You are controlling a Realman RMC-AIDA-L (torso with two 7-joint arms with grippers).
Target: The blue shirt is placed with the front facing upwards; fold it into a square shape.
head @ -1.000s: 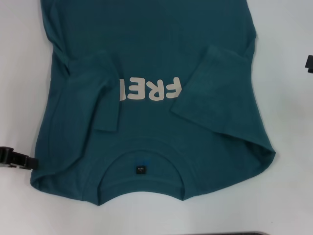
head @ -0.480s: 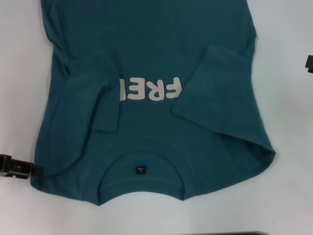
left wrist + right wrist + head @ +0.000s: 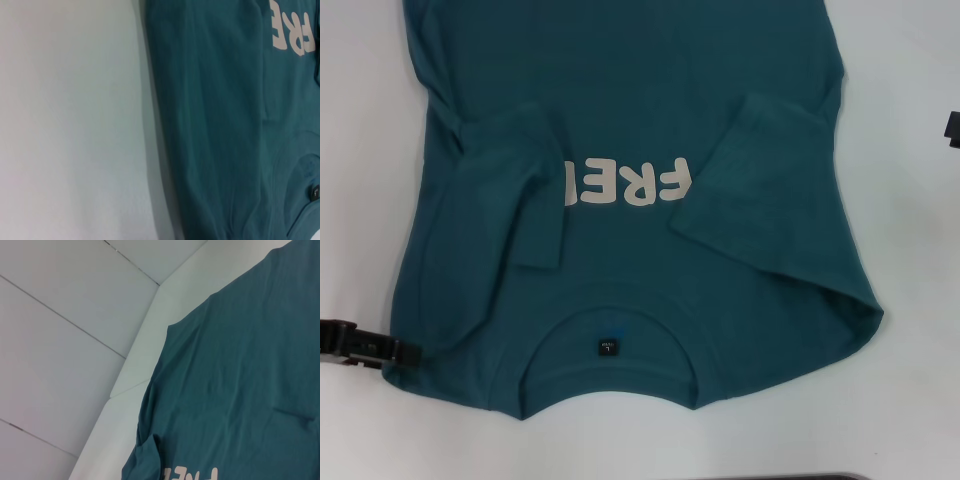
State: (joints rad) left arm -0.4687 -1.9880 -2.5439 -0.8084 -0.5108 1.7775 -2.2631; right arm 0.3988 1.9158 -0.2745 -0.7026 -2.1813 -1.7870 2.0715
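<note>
With finger state impossible to tell, only one layer of the blue shirt (image 3: 640,130) is being risked by the left gripper (image 3: 405,352) at its near-left shoulder corner.

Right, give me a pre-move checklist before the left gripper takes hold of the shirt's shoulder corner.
1. Blue shirt front up, "FREE" lettering showing: ok.
2. Both sleeves folded in over the chest: ok.
3. Left gripper at the shirt's near left shoulder corner: ok.
4. Left gripper closed on fabric: cannot tell.
5. Right gripper away from the shirt, at the table's right edge: ok.
6. Shirt lying flat: not ok, creases at the near right corner.
</note>
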